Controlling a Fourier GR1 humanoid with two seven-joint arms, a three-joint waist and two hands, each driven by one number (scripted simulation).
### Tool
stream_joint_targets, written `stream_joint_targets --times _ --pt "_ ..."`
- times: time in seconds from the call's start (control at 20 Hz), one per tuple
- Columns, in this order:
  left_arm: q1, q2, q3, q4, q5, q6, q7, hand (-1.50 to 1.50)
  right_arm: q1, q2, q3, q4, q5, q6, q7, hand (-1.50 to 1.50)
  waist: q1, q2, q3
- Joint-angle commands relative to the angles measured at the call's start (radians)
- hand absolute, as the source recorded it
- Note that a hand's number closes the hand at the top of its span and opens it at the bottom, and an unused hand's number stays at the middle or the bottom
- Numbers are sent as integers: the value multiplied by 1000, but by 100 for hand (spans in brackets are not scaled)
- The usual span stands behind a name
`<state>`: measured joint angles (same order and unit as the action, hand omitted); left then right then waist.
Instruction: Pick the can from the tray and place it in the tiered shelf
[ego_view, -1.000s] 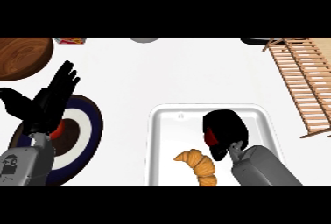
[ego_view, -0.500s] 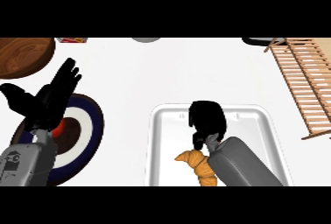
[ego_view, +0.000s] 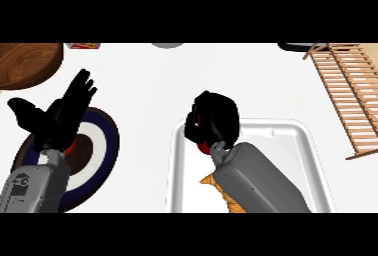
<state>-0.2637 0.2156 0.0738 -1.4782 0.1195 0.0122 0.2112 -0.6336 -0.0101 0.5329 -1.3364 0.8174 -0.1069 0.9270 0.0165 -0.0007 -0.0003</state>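
You've got a plain white counter (ego_view: 148, 80) filling the view, evenly lit. Take the blue-ringed plate (ego_view: 109, 150) as your mark: beyond it to the left, a round wooden bowl (ego_view: 26, 62); beyond it to the right, a small grey object (ego_view: 168, 45).

Bare surface (ego_view: 221, 75) lies between the tray (ego_view: 275, 121)'s far rim and the tiered shelf (ego_view: 348, 90) at the right edge; a wooden bowl (ego_view: 26, 62) blocks the far-left corner.
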Motion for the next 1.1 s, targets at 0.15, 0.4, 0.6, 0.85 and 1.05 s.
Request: stream_joint_targets --times 0.15,0.4,0.6,0.85,1.05 --pt "23 15 23 -32 9 -2 3 0 -123 10 -80 -170 143 -131 128 150 -17 -7 0" --pt "13 -4 9 -37 -17 25 8 0 -181 9 -147 -301 229 -54 242 150 -24 -6 0" --pt "49 -17 -5 -60 -23 22 6 0 -214 -87 -272 -380 202 84 233 150 -25 -5 0" --pt "31 17 31 -68 14 -5 52 0 -278 -187 -403 -421 179 235 248 150 -29 -6 0" --pt "-11 34 44 -38 19 -19 58 0 -309 -246 -510 -391 161 277 234 150 -29 -3 0"
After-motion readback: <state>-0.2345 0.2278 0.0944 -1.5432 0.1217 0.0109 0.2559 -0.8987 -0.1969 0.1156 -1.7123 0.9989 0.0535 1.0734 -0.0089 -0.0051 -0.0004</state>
